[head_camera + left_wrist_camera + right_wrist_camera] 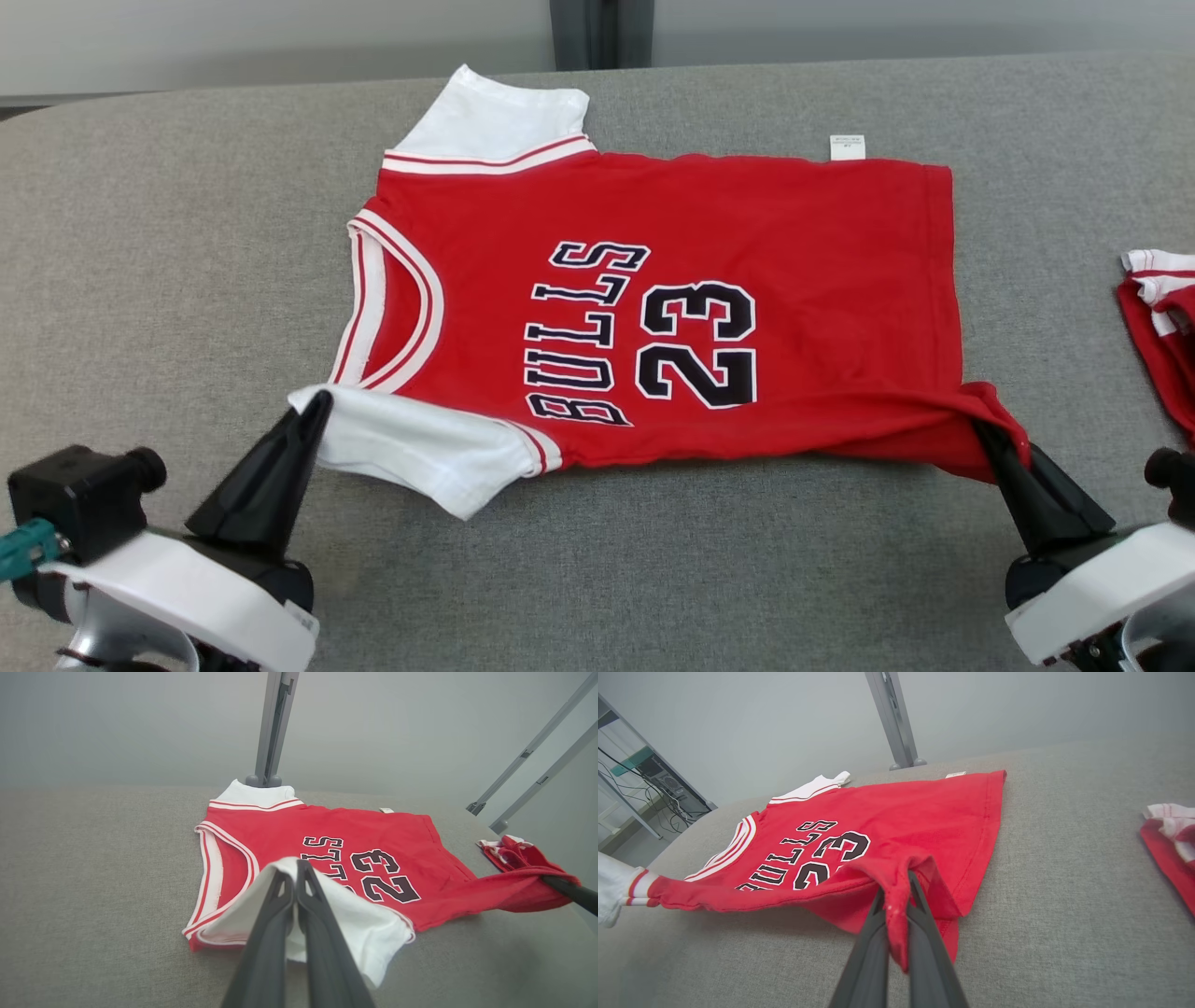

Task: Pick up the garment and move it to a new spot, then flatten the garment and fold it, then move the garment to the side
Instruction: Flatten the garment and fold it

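Jersey (672, 280): red, printed face up, spread across the middle of the grey table (140, 233), collar to the robot's left, hem to its right. The far edge and most of the body lie flat. The far sleeve (495, 117) lies spread, and a small label (847, 147) sticks out at the far edge. The near edge is raised slightly at both ends and sags between them.

Left gripper (316, 403): fingers pressed together, pinching the edge of the near white sleeve (420, 448). The left wrist view shows the white cloth caught at the tips.

Right gripper (985, 437): fingers pressed together, pinching the near hem corner (896, 877), where the red cloth is bunched over the tips.

Second jersey (1162, 327): crumpled, well apart at the right edge of the table and touched by neither gripper.

Assessment: the flatten-and-fold step appears to be in hand, with both near corners gripped and the fold not yet made.

Next move, as judged: raise both ends evenly and carry the near edge across towards the far edge. Keep the cloth taut between the grippers so that the sag does not crease, and avoid dragging the flat part out of place.
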Tool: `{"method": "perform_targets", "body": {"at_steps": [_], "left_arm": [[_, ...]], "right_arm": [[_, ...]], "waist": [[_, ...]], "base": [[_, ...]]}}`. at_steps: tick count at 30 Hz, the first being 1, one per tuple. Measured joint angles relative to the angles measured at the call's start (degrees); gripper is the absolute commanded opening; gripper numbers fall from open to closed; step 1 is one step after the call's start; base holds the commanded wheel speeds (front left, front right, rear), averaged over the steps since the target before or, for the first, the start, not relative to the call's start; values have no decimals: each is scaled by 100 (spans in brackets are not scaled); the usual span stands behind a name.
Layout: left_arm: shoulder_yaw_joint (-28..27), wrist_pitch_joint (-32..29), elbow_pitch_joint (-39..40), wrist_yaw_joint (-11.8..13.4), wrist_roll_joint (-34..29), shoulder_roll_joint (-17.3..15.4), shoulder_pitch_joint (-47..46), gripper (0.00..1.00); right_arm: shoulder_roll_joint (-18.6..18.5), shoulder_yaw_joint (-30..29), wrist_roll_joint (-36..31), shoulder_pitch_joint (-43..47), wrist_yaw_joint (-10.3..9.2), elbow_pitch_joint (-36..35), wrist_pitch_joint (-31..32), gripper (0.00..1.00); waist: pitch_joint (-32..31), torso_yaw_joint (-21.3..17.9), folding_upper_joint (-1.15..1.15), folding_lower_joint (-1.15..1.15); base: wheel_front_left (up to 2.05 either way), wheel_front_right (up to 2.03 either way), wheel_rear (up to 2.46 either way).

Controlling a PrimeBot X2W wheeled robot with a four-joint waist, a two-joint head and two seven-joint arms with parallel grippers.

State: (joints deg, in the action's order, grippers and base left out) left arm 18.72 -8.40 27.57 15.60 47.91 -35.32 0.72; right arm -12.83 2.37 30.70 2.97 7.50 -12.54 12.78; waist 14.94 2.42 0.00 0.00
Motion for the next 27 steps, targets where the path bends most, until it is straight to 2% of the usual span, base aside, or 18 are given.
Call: {"method": "perform_targets", "body": {"at_steps": [4,9,16,23,24,25,26,27], "left_arm": [[-36,-74,-92,-87,-44,-23,-443,0],[13,-230,-499,-278,111,69,-1065,0],[216,-374,-1626,-727,367,480,-2051,0],[275,-87,-2853,-1143,501,956,-2807,0],[264,-37,-3011,-1188,515,989,-2869,32],[226,81,-3164,-1212,526,1060,-2916,77],[199,160,-3278,-1265,563,1117,-2965,100],[202,219,-3396,-1307,556,1139,-3015,100]], "right_arm": [[1,-33,-62,-322,0,-158,194,0],[-38,8,-52,-777,0,36,442,0],[-120,210,22,-1443,0,789,565,0],[-147,413,131,-1858,0,1459,319,0],[-146,442,209,-1909,-1,1524,253,0],[-135,482,302,-1940,-1,1549,155,25],[-138,531,323,-1979,0,1581,70,66],[-146,556,338,-2024,-1,1642,3,100]], "waist": [[165,-23,0,0],[412,-27,0,0],[815,-28,0,0],[1122,-91,0,0],[1146,-110,0,0],[1166,-130,0,0],[1183,-146,0,0],[1196,-161,0,0]], "base": [[0,0,0],[0,0,0],[0,0,0],[0,0,0],[0,0,0],[0,0,0],[0,0,0],[0,0,0]]}}
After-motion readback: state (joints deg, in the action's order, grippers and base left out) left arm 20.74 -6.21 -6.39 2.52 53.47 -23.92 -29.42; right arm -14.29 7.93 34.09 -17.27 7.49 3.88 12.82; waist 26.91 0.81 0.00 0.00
